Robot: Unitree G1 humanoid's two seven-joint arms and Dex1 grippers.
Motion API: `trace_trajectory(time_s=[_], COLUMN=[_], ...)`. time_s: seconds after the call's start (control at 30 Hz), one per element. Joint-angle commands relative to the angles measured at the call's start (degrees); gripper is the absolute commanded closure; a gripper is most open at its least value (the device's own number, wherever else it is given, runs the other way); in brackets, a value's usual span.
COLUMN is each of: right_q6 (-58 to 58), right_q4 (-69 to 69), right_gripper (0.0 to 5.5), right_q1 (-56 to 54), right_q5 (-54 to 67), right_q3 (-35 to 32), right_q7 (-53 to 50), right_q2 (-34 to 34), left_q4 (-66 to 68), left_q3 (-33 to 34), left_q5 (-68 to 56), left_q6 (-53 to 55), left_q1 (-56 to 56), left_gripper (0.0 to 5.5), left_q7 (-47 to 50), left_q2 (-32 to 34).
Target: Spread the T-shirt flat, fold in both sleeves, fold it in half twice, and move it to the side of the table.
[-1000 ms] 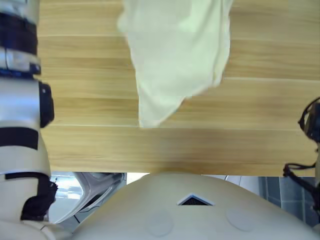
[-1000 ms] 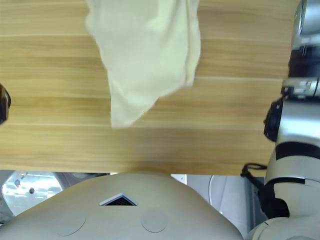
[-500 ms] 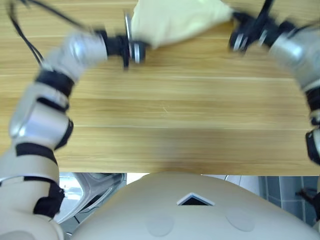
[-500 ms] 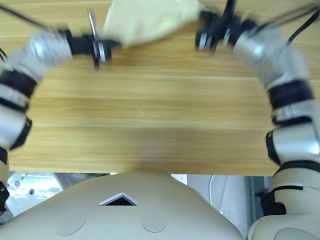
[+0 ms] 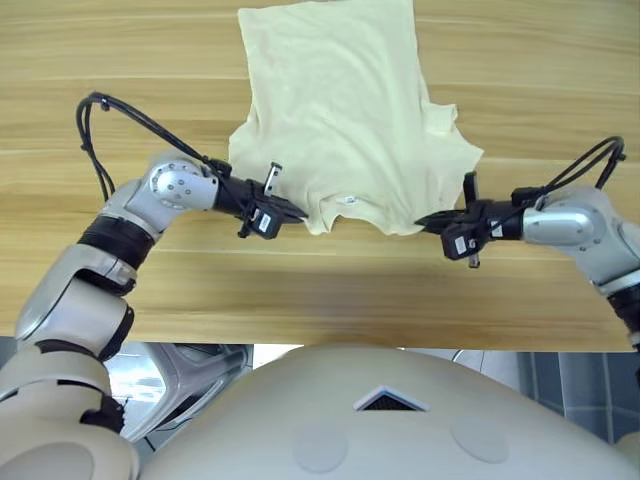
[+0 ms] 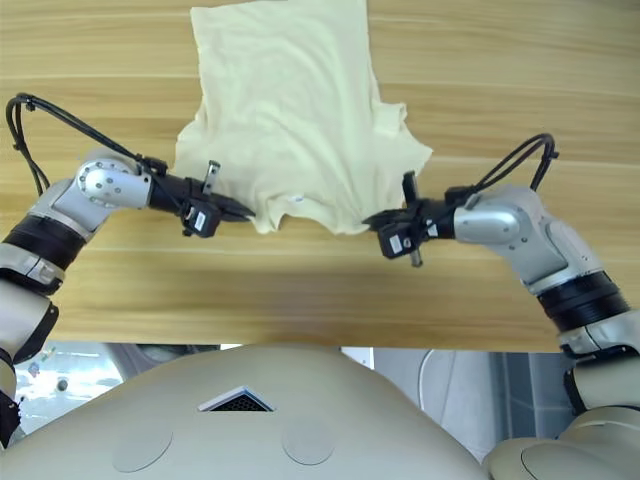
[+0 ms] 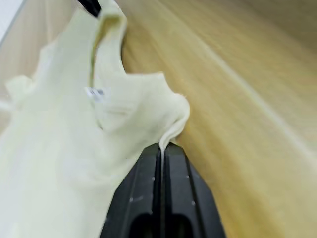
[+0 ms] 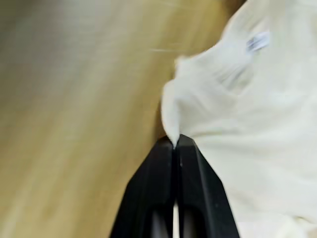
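Observation:
A pale yellow T-shirt (image 5: 340, 110) lies spread on the wooden table (image 5: 320, 290), its collar end nearest me and its hem at the far side. My left gripper (image 5: 291, 213) is shut on the shirt's left shoulder, low over the table. At the other shoulder, my right gripper (image 5: 428, 221) is shut on the cloth in the same way. The left wrist view has the black fingers (image 7: 148, 198) pinching a fold of the T-shirt (image 7: 64, 148). The right wrist view has its fingers (image 8: 153, 203) closed on the T-shirt (image 8: 247, 119) edge too.
The table's near edge (image 5: 320, 345) runs just below both arms. Bare wood lies on either side of the shirt and between it and the near edge. Cables (image 5: 100, 120) loop off both forearms.
A second ago the shirt hung bunched above the table. Both arms then swung down and toward me, and the shirt now lies stretched out flat, still held at both shoulders.

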Motion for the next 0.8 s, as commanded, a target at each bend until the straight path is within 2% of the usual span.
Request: trace_trajectory(time_s=[0.03, 0.07, 0.1, 0.23, 0.4, 0.6, 0.63, 0.8], right_q6=[0.52, 0.35, 0.26, 0.32, 0.71, 1.55, 1.77, 2.50], right_q4=[0.88, 0.94, 1.04, -1.68, -9.22, -14.28, -13.98, -13.21], right_gripper=[5.48, 5.48, 5.50, 5.50, 5.50, 5.50, 5.50, 5.50], right_q1=[3.11, 3.57, 4.05, 8.21, 14.04, 19.04, 19.41, 20.45], right_q5=[-3.34, -3.73, -4.31, -3.65, -0.16, 2.14, 1.72, 0.95], right_q3=[2.71, 3.28, 3.75, 5.60, 6.57, 4.32, 3.89, 1.73], right_q7=[3.02, 3.50, 3.86, 6.32, 9.11, 10.23, 10.00, 9.46], right_q2=[1.68, 1.88, 2.02, 0.48, -2.27, -7.39, -7.81, -8.79], left_q4=[-3.77, -5.87, -8.95, -17.02, -19.98, -21.09, -22.13, -29.26], left_q3=[0.19, -0.22, -0.43, 1.76, 5.13, 6.21, 6.18, 9.45], left_q5=[-2.71, -4.09, -5.86, -9.31, -8.87, -9.51, -10.26, -18.80], left_q6=[1.97, 2.76, 4.04, 8.32, 8.90, 9.39, 9.73, 14.25], left_q1=[4.52, 6.12, 8.23, 13.57, 17.13, 20.22, 21.28, 25.31], left_gripper=[5.50, 5.50, 5.22, 4.69, 3.94, 2.93, 2.64, 1.92], left_q7=[-6.22, -8.43, -10.69, -15.16, -14.17, -15.63, -16.28, -17.81], left_q2=[3.18, 4.71, 6.83, 13.35, 14.30, 14.00, 14.55, 15.73])
